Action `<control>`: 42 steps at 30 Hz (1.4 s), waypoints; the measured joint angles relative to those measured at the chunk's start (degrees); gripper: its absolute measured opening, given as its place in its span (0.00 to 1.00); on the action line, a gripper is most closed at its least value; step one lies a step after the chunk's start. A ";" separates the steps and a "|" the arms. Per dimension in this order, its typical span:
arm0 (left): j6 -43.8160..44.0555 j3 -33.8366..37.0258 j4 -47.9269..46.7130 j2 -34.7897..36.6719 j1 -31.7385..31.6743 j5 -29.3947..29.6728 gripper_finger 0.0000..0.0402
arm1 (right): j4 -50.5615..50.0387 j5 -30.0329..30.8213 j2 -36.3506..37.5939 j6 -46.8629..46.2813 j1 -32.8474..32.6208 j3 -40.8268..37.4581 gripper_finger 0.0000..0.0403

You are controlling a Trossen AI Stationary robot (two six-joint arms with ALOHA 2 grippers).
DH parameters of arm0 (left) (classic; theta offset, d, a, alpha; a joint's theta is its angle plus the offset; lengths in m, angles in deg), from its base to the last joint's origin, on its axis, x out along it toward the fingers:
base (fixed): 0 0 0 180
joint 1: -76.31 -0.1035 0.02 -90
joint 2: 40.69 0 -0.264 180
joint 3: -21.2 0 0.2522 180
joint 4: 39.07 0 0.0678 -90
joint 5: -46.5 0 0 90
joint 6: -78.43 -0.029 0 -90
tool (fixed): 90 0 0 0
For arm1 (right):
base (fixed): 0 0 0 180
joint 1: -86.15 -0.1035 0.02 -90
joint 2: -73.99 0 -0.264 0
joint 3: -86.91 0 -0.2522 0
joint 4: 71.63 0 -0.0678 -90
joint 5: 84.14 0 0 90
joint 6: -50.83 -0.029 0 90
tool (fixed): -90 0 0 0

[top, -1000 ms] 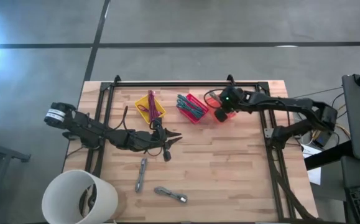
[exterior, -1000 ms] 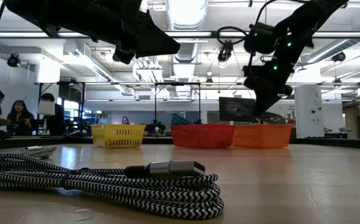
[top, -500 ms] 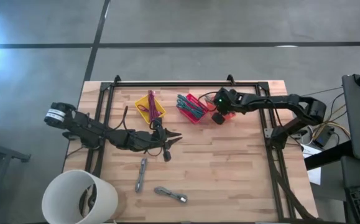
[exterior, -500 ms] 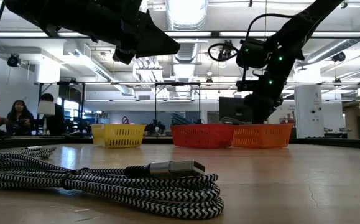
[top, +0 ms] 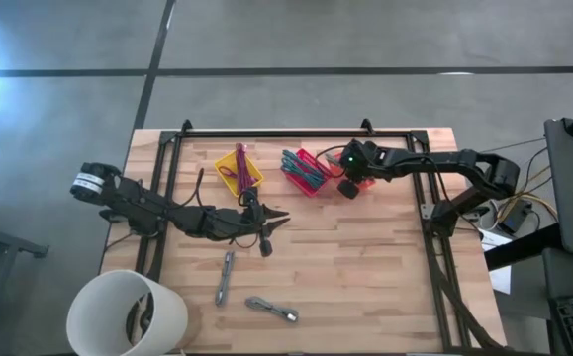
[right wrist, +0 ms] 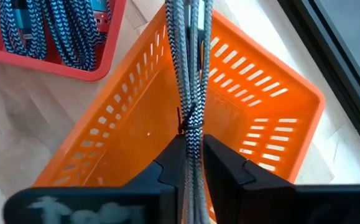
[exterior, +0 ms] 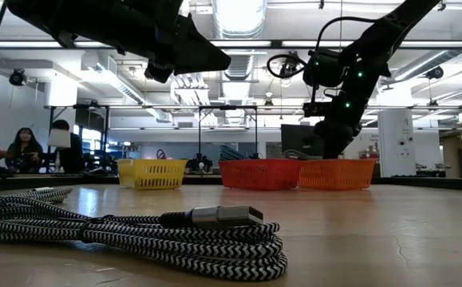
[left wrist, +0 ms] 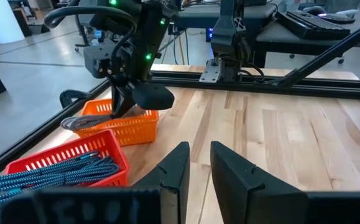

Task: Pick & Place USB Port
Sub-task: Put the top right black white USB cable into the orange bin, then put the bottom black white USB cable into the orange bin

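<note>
My right gripper [top: 348,185] hovers over the orange basket [right wrist: 136,124] at the table's far right, shut on a grey braided USB cable [right wrist: 189,74]. In the left wrist view that cable's loops [left wrist: 80,122] droop onto the orange basket [left wrist: 127,124]. My left gripper [top: 278,220] waits mid-table, its fingers a narrow gap apart [left wrist: 199,163] and holding nothing. A black-and-white braided cable [exterior: 135,235] with a metal plug lies coiled on the table near the low camera. My right gripper pinches a bundle of several grey cable strands [right wrist: 190,134] between its two fingers [right wrist: 170,163]. It comes from above, slanting down toward the basket, with the strands running along the fingers. The cable hangs beyond the fingertips, its loops [left wrist: 74,121] at the orange basket's rim.
A red basket [top: 304,170] holds blue braided cables, and a yellow basket [top: 238,168] stands left of it. Two loose cables [top: 225,277] [top: 271,310] lie near the front edge. A white bucket [top: 126,314] sits off the near left corner. People sit in the room beyond the table.
My right gripper has moved a little toward the table's left and down toward the orange basket, still shut on the grey cable, then held still for the last half second. The left arm has kept still.
</note>
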 joint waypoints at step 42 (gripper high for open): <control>13.71 -0.14 -12.15 -2.36 7.55 -30.54 0.37 | 1.08 -11.61 4.11 -4.33 -20.26 5.98 0.25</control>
